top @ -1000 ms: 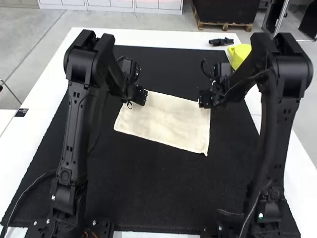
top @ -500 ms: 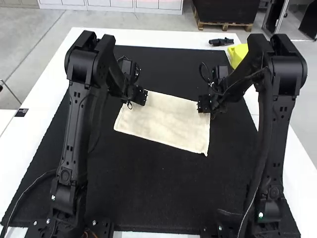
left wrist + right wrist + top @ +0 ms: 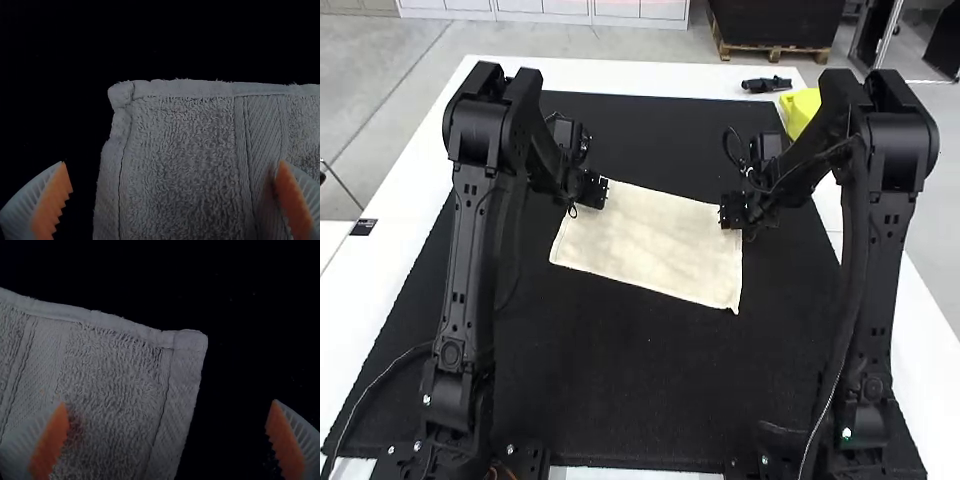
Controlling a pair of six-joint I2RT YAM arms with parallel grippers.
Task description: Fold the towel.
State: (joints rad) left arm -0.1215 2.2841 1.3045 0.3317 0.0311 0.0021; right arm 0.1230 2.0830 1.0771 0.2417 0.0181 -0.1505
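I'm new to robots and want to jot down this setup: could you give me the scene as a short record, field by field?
towel: pale, lying flat, its corners unlifted
surface: black mat on a white table
left gripper: open, at the towel's far left corner
right gripper: open, at its far right corner
held: nothing
table's far right: small black object, yellow object

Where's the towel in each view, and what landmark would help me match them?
High view: towel lies flat above the middle, between left hand and right hand.
Left wrist view: one corner, its edge running between the open fingers.
Right wrist view: another corner, its edge likewise between open fingers.
Shared landmark: the black mat beside the towel.
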